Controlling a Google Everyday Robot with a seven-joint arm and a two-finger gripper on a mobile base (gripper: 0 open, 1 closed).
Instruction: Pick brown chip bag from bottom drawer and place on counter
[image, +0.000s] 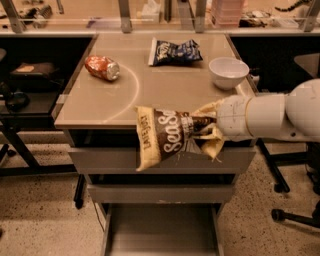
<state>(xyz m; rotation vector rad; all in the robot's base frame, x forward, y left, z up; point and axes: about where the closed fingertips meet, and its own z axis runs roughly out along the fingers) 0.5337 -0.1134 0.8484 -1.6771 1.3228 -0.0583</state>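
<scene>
Hidden or cut off: the white arm (280, 117) enters from the right and runs out of frame there. The bottom drawer (160, 232) stands pulled open, its front end cut by the lower edge of the view. The right end of the brown chip bag (165, 136) is crumpled and partly covered by the gripper (207, 131), so the last letters of its white print cannot be read.

Gripper: clenched on that right end of the brown chip bag, one tan finger above the crumple and one below. It sits just off the front right part of the worktop (165, 92).

Brown chip bag: held in the air, lying sideways and tilted. It overlaps the worktop's front edge and the upper drawer front (100, 159) – apparently resting on neither, though contact is hard to judge.

Containers: the bottom drawer shows only its plain grey tray floor. The white bowl (228, 72) on the worktop's right side shows a plain white inside.

Also on the worktop – a blue chip bag (175, 51) at the back and a crushed red can (102, 68) at the left.
</scene>
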